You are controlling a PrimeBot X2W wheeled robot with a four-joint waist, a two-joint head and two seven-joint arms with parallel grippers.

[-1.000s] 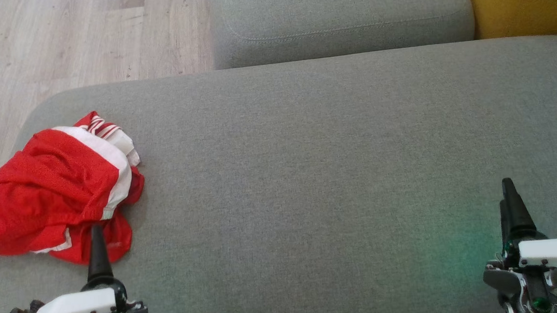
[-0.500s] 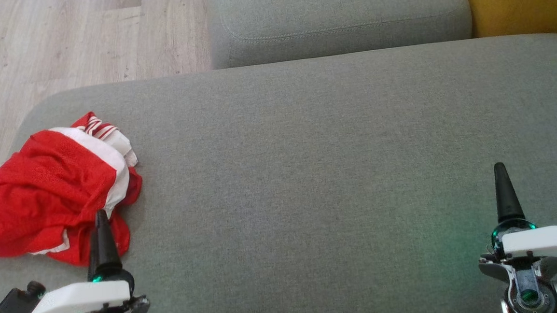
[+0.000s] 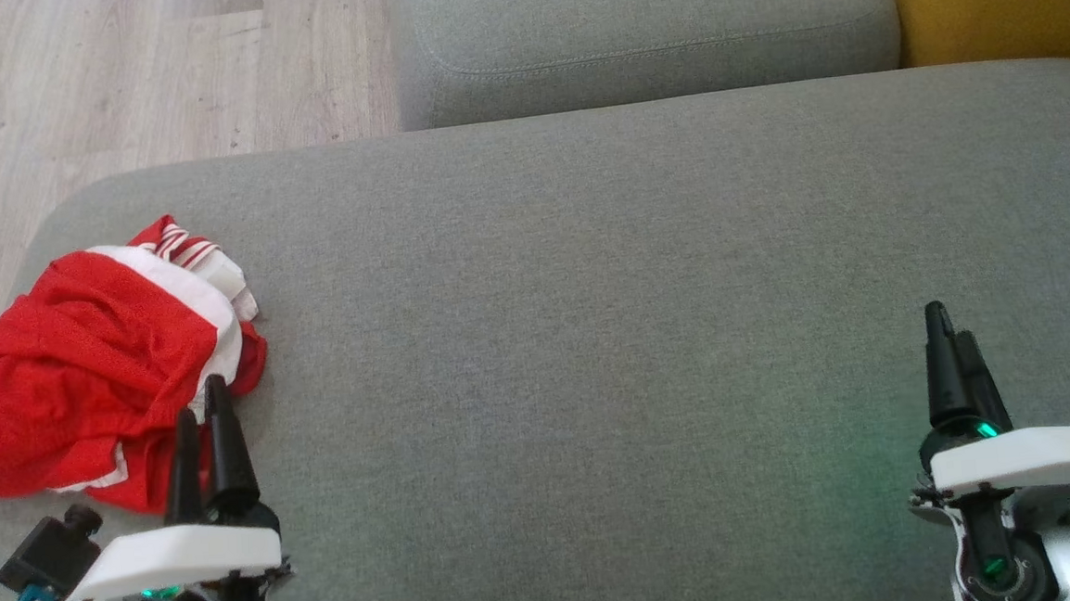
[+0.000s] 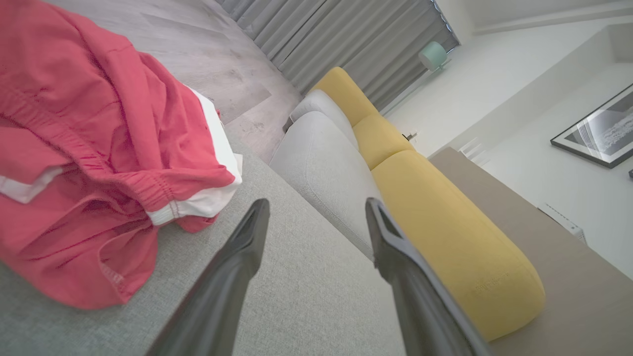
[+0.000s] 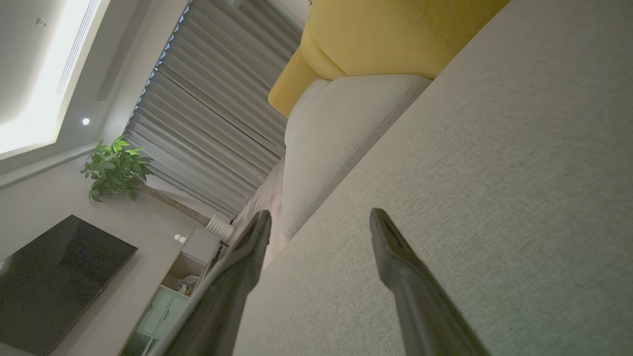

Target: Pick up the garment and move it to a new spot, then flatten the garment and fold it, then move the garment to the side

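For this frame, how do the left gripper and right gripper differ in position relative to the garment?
The left gripper sits at the near edge of the crumpled red garment. The right gripper is far across from it, over the bare grey seat cushion.
In the left wrist view the garment lies beside the left gripper's jaws, not between them. The right gripper's jaws frame bare cushion.
Shared: both have open jaws and hold nothing.
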